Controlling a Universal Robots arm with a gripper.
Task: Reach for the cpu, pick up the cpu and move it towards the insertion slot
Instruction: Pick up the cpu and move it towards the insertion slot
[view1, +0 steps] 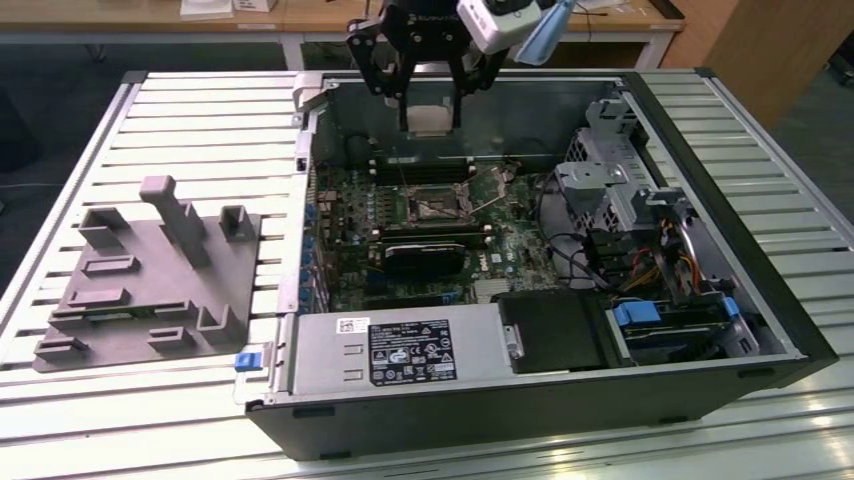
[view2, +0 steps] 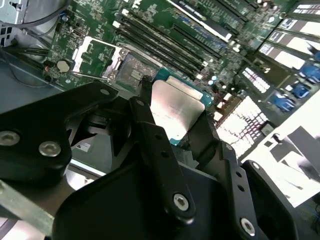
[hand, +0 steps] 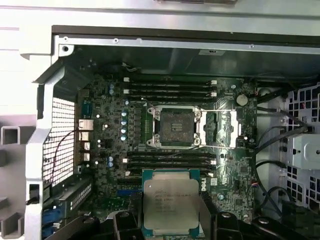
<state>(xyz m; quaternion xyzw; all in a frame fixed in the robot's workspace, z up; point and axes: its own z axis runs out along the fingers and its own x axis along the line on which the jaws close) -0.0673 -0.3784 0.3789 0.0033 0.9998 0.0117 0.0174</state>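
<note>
My gripper (view1: 430, 112) hangs over the inside of the open computer case, shut on the cpu (view1: 430, 108), a flat silver square with a teal-green rim. In both wrist views the cpu (hand: 171, 202) (view2: 176, 106) sits clamped between the black fingers (hand: 209, 217) (view2: 150, 125), metal top showing. The insertion slot (view1: 435, 204) is a square socket with a shiny frame and dark centre on the green motherboard, below and nearer than the gripper in the exterior view. In both wrist views the insertion slot (hand: 175, 127) (view2: 131, 71) lies open and apart from the held chip, between rows of long black memory slots (hand: 169, 89).
The grey plastic tray (view1: 144, 272) with upright posts lies on the slatted table at the exterior view's left. Inside the case (view1: 747, 300) are a black rectangular block (view1: 427, 256), a labelled power supply (view1: 400, 352), a metal drive cage (view1: 603, 180) and loose cables (view1: 654, 265).
</note>
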